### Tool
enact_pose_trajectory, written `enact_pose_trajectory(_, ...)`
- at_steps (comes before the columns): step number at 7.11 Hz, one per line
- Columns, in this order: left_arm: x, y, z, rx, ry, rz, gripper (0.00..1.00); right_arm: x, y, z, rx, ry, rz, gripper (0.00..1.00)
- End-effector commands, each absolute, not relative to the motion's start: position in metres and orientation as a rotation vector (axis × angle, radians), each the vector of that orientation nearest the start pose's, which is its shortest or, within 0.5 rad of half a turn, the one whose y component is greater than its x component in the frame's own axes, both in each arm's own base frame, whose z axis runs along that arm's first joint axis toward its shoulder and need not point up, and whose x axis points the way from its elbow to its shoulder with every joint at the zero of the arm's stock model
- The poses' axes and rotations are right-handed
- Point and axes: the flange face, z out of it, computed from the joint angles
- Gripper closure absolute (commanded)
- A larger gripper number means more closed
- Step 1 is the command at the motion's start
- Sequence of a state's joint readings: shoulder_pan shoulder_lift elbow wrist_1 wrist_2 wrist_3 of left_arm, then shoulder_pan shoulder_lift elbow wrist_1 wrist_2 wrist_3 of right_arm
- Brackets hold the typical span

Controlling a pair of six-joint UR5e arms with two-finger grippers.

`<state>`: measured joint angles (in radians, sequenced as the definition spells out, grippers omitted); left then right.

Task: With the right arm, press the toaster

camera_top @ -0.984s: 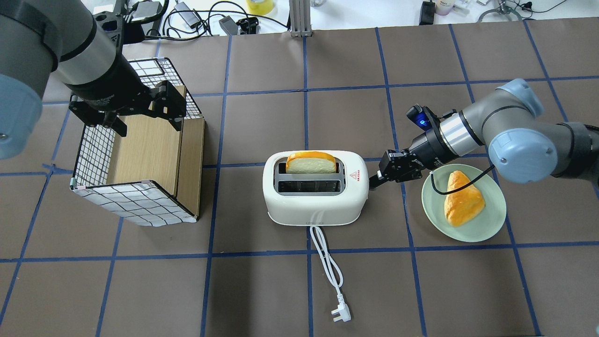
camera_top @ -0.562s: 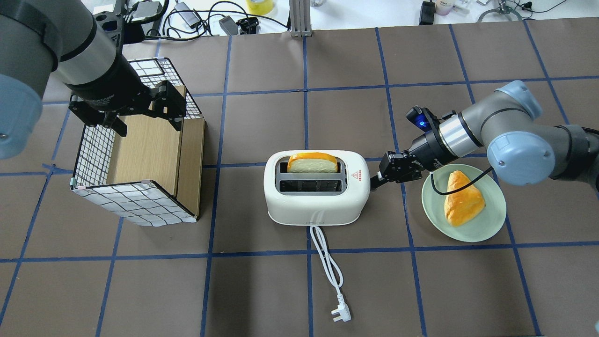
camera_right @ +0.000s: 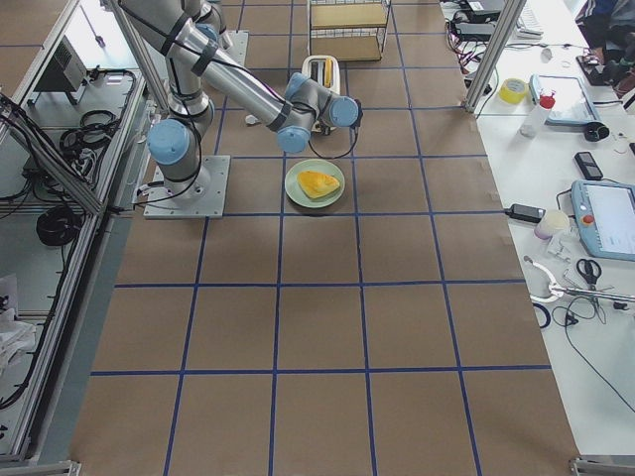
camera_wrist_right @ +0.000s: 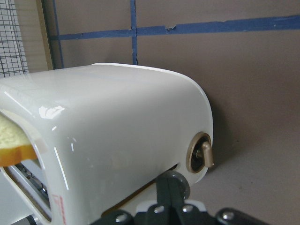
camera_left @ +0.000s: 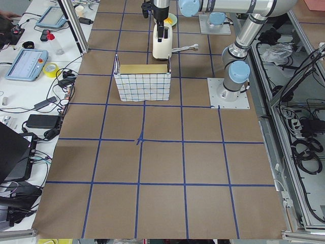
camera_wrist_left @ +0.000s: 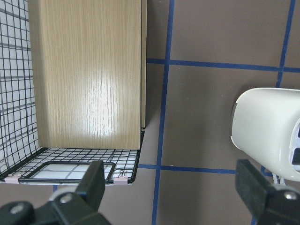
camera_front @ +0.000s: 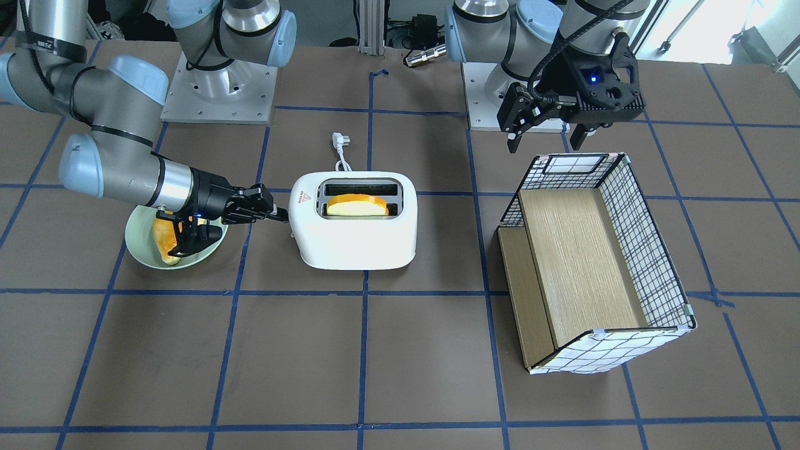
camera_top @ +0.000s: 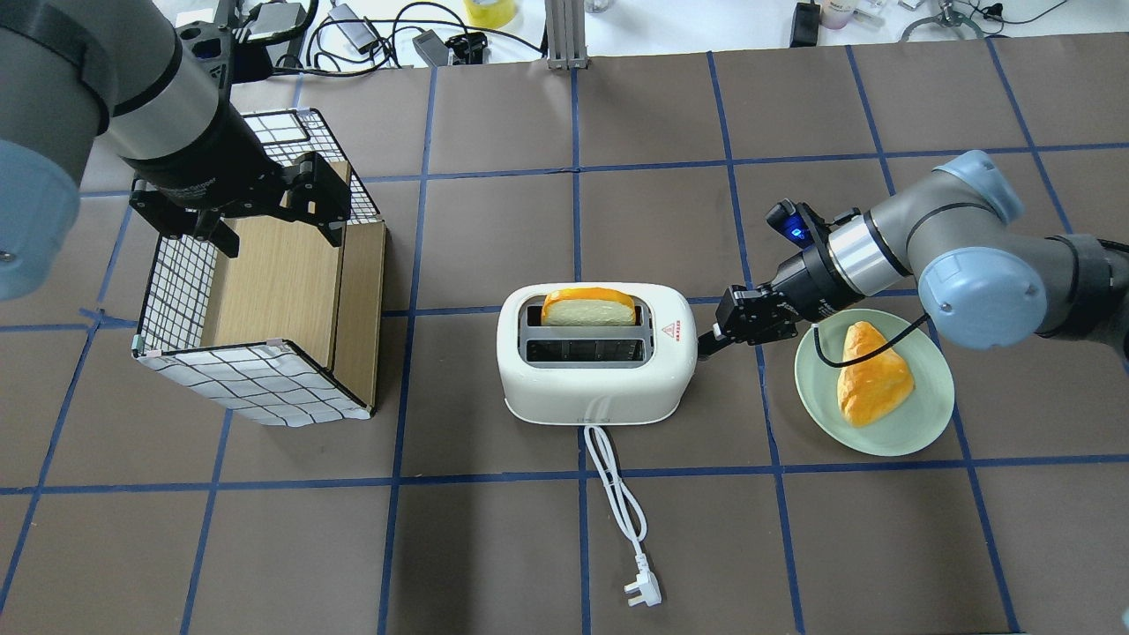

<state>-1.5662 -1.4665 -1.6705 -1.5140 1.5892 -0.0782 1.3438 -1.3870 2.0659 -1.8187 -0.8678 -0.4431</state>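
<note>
Moved: toaster [camera_top: 595, 370] sits very slightly nearer the right pincer [camera_top: 703, 342] than one second ago.
Right pincer: fingers closed together, empty, tip at the toaster's end wall.
Toaster: middle of the counter [camera_top: 494, 547], bread slice [camera_top: 587, 307] in its far slot.
Left pincer [camera_top: 275, 231]: open, over the wire basket [camera_top: 256, 379].

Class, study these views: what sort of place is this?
Probably a robotics lab, not a kitchen: the toaster sits on a grid-taped table, arm bases are bolted down, and control tablets lie on a side bench.
</note>
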Motion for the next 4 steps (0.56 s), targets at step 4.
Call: enact_pose_trajectory(4, -0.129, -0.454, 0.494, -0.130, 3.121, -0.097, 0.00, 0.087, -0.496, 0.298, 0.063, 2.503, 0.119, 1.00)
